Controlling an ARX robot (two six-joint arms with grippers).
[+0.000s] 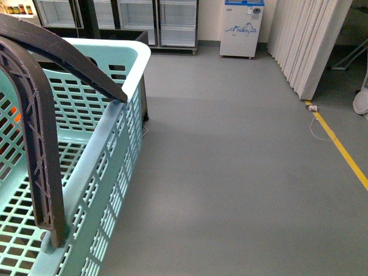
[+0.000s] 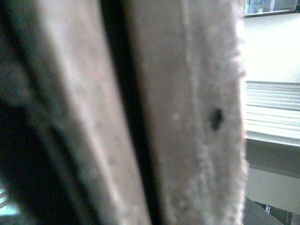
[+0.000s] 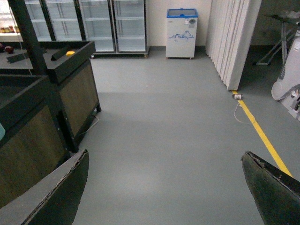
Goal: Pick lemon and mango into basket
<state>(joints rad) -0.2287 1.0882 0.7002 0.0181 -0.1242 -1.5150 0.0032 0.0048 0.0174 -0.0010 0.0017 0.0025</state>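
Note:
The light blue-green basket fills the left of the front view, held up close to the camera, with its two brown handles raised. My left gripper is shut on the basket; its wrist view shows mostly a blurred brown handle pressed against the lens. My right gripper is open and empty over bare grey floor. A small yellow fruit lies on the dark stand at the far left of the right wrist view; I cannot tell if it is the lemon or a mango.
A dark wooden display stand stands to the left. Glass-door fridges and a small white freezer line the back wall. A white folding partition and a yellow floor line run on the right.

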